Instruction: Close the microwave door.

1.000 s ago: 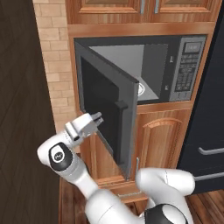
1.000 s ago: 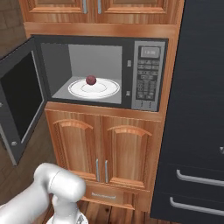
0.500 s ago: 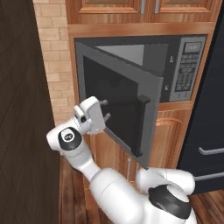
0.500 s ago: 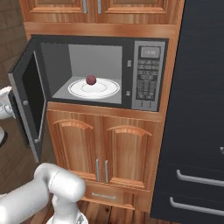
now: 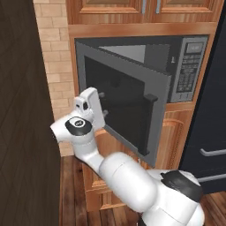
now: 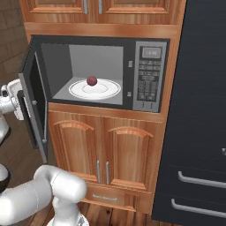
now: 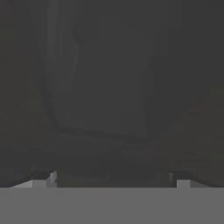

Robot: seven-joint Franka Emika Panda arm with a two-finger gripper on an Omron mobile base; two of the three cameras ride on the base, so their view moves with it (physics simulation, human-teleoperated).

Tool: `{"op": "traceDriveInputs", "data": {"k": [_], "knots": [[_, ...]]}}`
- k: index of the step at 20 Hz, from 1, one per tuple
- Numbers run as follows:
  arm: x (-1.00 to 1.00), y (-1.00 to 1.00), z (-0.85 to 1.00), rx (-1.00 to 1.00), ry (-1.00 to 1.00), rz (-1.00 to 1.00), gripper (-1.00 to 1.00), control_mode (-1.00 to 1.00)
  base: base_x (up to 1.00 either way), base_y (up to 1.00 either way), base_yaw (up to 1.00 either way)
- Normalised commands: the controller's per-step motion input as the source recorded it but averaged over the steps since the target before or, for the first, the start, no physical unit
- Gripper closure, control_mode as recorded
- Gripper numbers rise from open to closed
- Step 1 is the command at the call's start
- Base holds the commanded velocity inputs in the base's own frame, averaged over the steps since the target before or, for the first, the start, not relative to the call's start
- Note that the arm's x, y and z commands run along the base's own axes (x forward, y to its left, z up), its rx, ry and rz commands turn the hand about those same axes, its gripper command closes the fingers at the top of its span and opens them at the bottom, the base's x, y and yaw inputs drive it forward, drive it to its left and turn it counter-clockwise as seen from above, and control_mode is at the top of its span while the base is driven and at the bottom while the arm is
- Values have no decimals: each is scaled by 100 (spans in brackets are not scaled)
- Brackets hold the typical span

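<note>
Dark-grey microwave door (image 5: pixel 126 103), hinged at the left edge of the oven cavity, standing partly open, swung out at an angle over the wooden cabinet doors (image 6: pixel 95 152) below. Black glass window across most of the panel, vertical bar handle (image 5: pixel 148 126) at the free edge. Rigid and flat, likely light on its hinge; probably swings freely under a steady push, no grasp needed. Glass smooth and possibly slippery under the fingertips, so better pressed square-on than at a slant; frame or glass near the free edge gives more leverage than a spot close to the hinge.

Hand (image 5: pixel 100 103) against the outer face of the door, near the hinge side, fingers pointed into the glass. Seen from the hand camera, only dim dark glass very close ahead, two fingertips (image 7: pixel 181 181) well apart at the bottom, so spread open and holding nothing. Actual contact with the panel: cannot tell for certain.

Inside the cavity, white turntable plate (image 6: pixel 95 88) with a small red round item (image 6: pixel 92 80) on it, well clear of the door's swing. Grey keypad panel (image 6: pixel 149 76) to the right.
</note>
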Motion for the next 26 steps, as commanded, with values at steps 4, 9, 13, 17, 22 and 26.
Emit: {"op": "traceDriveInputs", "data": {"k": [4, 9, 13, 17, 22, 26], "knots": [[55, -2, -8, 19, 18, 47, -100, -100, 0, 0, 0], [25, -2, -4, 20, 2, 16, -100, -100, 0, 0, 0], [13, -27, -31, 15, 2, -7, -100, -100, 0, 0, 0], [46, -49, -25, 12, 6, -13, -100, -100, 0, 0, 0], [75, -57, -23, 6, 14, -11, -100, -100, 0, 0, 0], [57, -72, -1, 11, 8, 0, -100, -100, 0, 0, 0]]}}
